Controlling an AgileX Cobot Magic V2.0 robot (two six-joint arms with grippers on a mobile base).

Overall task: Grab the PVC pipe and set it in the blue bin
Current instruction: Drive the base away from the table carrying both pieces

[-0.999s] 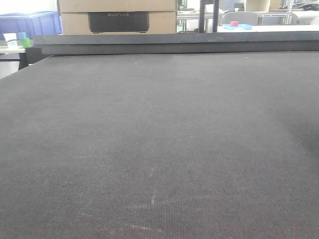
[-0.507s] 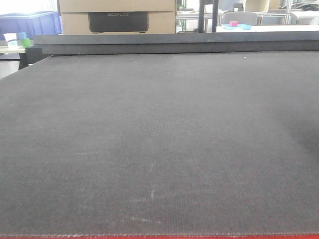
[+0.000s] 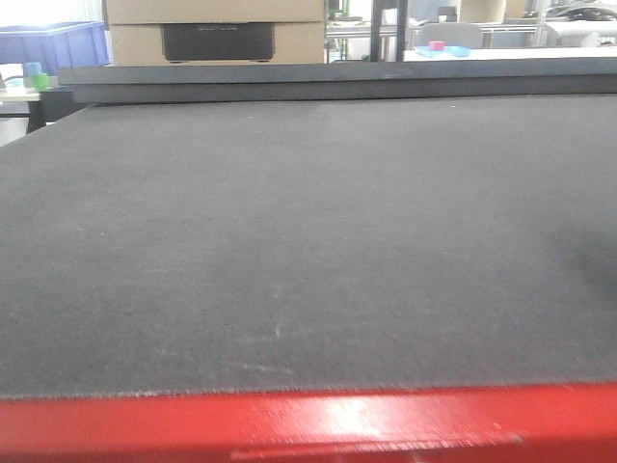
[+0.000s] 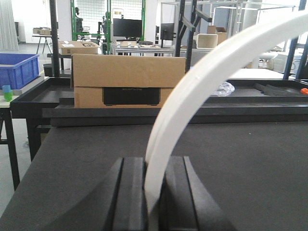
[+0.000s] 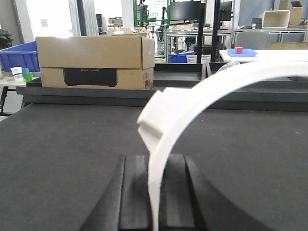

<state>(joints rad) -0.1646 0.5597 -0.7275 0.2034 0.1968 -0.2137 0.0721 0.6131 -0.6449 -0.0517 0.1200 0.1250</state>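
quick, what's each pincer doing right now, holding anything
left pincer: closed, holding nothing
right pincer: closed, holding nothing

The left hand (image 4: 155, 162) shows two matte black fingers (image 4: 130, 192): flat, thick slabs with squared tips, each divided by a lengthwise seam into an inner pad and an outer shoulder that slopes away to the side. The right hand (image 5: 158, 160) is built alike, its paired slabs (image 5: 134, 192) dull black, straight-edged, seamed lengthwise and faintly glossy along the ridges
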